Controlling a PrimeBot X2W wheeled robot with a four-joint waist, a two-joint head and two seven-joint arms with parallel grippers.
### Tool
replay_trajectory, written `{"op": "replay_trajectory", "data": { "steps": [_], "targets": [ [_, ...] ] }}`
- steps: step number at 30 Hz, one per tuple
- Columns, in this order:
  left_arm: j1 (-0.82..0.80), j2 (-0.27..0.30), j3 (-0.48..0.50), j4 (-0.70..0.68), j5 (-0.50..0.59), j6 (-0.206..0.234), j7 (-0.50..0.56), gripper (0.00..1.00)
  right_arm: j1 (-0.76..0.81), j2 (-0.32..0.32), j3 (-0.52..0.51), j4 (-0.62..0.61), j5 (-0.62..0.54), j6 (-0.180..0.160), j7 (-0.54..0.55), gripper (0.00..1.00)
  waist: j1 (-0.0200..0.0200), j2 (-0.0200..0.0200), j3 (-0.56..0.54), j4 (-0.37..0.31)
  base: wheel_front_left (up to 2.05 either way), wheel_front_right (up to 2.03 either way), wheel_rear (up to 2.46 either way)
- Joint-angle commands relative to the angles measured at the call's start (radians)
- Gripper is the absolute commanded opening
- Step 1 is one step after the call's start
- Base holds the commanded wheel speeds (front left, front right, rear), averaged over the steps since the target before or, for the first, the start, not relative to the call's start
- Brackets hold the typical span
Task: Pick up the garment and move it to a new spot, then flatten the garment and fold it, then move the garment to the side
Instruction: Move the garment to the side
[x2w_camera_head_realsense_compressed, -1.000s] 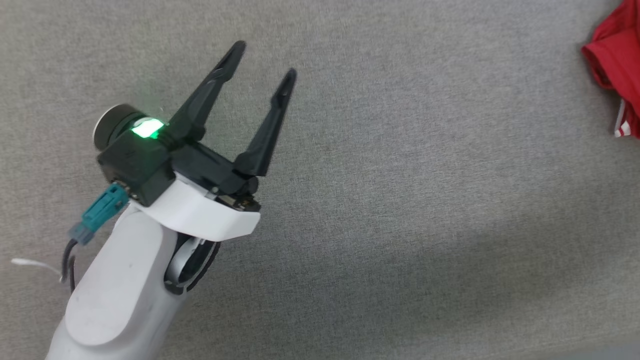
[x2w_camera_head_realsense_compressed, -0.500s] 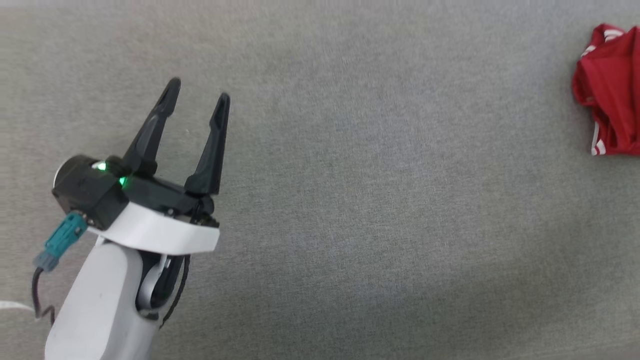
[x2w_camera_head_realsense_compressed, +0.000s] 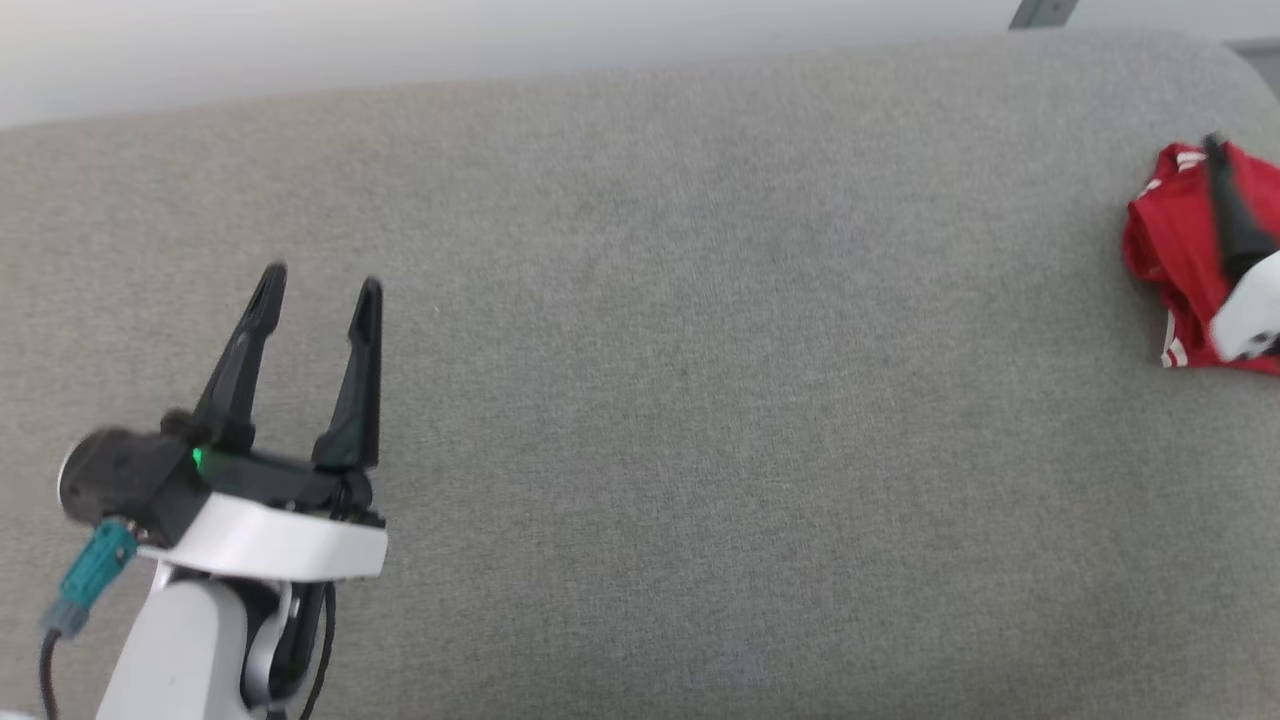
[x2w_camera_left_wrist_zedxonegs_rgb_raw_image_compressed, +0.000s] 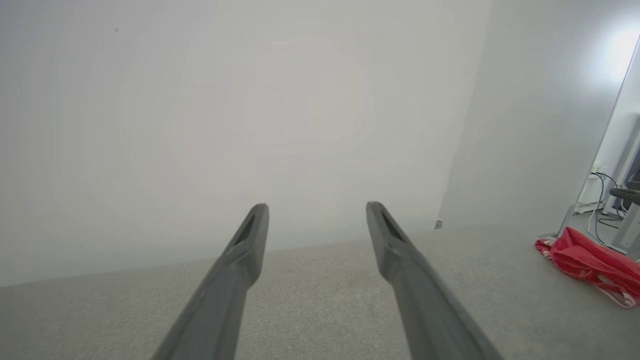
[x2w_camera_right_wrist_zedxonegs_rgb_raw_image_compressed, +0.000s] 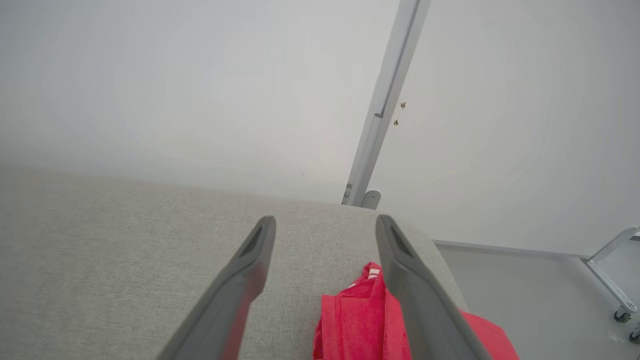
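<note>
The garment (x2w_camera_head_realsense_compressed: 1175, 240), a small red jersey w/ white-and-red striped trim, lies crumpled in a heap near the far right corner of the grey woven-fabric pad (x2w_camera_head_realsense_compressed: 700, 400), close to its rounded edge. It's not lifted and not spread, and no lettering is readable.

New vs. half a sec ago: the R gripper (x2w_camera_right_wrist_zedxonegs_rgb_raw_image_compressed: 325, 222), two long dark fingers on a white wrist, has come into the head view right over the heap. It's blurred there, so prob. in motion. In its own wrist view the fingers stand wide apart w/ nothing between them. The garment (x2w_camera_right_wrist_zedxonegs_rgb_raw_image_compressed: 350, 320) sits just below, one finger crossing it. Whether it touches the cloth I can't tell.

The whole head view has also shifted. The pad's far edge and the pale wall (x2w_camera_head_realsense_compressed: 400, 50) now show at top, which is the cam tilting, not the garment moving. The heap's shape looks the same.

The L gripper (x2w_camera_head_realsense_compressed: 322, 278), dark fingers on a black body w/ a green light, hovers over bare pad at left, well apart from the garment (x2w_camera_left_wrist_zedxonegs_rgb_raw_image_compressed: 585, 260). Its jaws are wide and empty.

Meaning: the task is at its end, both arms drawing back. The R arm is leaving the garment open and empty, and it has no pick-up left to make. W/ the heap so near the corner, a nudge could push it off.
</note>
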Motion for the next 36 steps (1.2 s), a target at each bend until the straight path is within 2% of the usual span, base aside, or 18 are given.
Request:
{"op": "replay_trajectory", "data": {
  "steps": [1, 13, 23, 36],
  "targets": [
    [0.028, -0.003, 0.016, -0.003, 0.017, -0.001, -0.004, 1.0, 0.032, 0.014, 0.005, -0.028, 0.003, -0.003, -0.017, 1.0, 0.0, 0.0, -0.024, 0.009, 0.0, 0.0, 0.0],
    [0.168, -0.05, 0.14, -0.042, 0.071, -0.001, -0.004, 1.0, 0.253, 0.089, -0.055, -0.251, -0.036, -0.003, -0.055, 1.0, 0.0, 0.0, -0.095, 0.018, 0.0, 0.0, 0.0],
    [0.276, -0.083, 0.206, -0.069, 0.088, -0.001, -0.005, 1.0, 0.503, 0.204, -0.213, -0.453, -0.134, -0.003, -0.055, 1.0, 0.0, 0.0, -0.163, 0.027, 0.0, 0.0, 0.0],
    [0.387, -0.102, 0.246, -0.077, 0.082, -0.001, -0.005, 1.0, 0.727, 0.297, -0.349, -0.592, -0.189, -0.002, -0.056, 1.0, 0.0, 0.0, -0.224, 0.039, 0.0, 0.0, 0.0]
  ]
}}
